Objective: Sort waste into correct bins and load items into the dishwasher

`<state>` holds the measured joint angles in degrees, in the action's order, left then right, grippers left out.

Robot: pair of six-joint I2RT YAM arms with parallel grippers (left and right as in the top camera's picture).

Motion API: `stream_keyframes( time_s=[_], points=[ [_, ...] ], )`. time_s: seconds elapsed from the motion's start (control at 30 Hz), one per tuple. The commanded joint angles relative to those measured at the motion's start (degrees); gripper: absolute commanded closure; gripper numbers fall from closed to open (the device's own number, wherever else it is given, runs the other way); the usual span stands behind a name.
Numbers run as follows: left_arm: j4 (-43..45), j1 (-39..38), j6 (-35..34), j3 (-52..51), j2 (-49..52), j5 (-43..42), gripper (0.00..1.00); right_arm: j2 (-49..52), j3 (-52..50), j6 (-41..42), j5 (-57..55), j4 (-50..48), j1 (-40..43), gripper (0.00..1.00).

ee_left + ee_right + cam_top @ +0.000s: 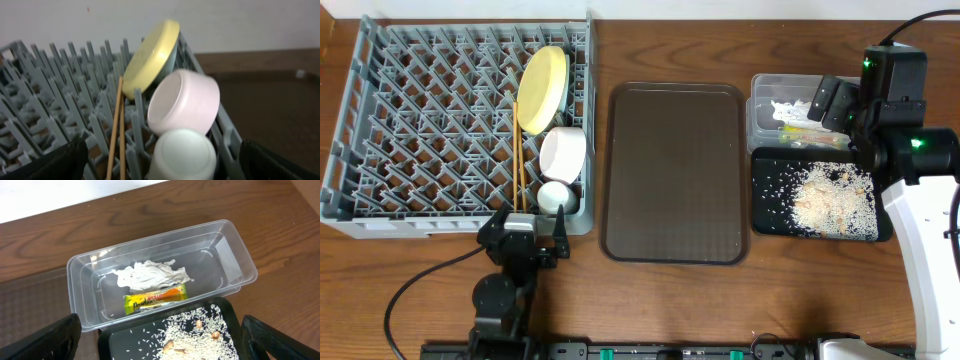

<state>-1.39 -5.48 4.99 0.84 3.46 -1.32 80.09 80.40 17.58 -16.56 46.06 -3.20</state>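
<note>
The grey dish rack (420, 130) holds the yellow plate (542, 88) on edge, the white bowl (563, 150), the small white cup (556, 195) and two chopsticks (520, 170). A pale blue edge, perhaps the blue bowl, shows behind the plate (150, 57). My left gripper (525, 235) is open and empty at the rack's front edge, facing the cup (182, 152) and bowl (185, 102). My right gripper (835, 102) is open and empty above the clear tub (765, 85), which holds white paper (150, 275) and the wrapper (156, 298). The black tray (770, 215) holds rice scraps (835, 200).
A larger brown serving tray (675, 170) lies between the rack and the bins. The tub (240, 245) and black tray (130, 340) touch each other. Bare wooden tabletop runs along the front edge.
</note>
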Motion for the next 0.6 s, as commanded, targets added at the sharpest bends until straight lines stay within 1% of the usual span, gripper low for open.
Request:
stream_keyframes(
  time_s=[0.0, 0.57],
  points=[
    [-2.84, -0.07, 0.98, -0.55, -2.93, 1.16, 0.04, -0.26, 0.07, 0.63, -0.98, 0.07, 0.52, 0.01],
    [-2.8, -0.07, 0.98, -0.57, -3.17, 1.16, 0.04, -0.26, 0.07, 0.63, -0.98, 0.07, 0.5, 0.01]
  ],
)
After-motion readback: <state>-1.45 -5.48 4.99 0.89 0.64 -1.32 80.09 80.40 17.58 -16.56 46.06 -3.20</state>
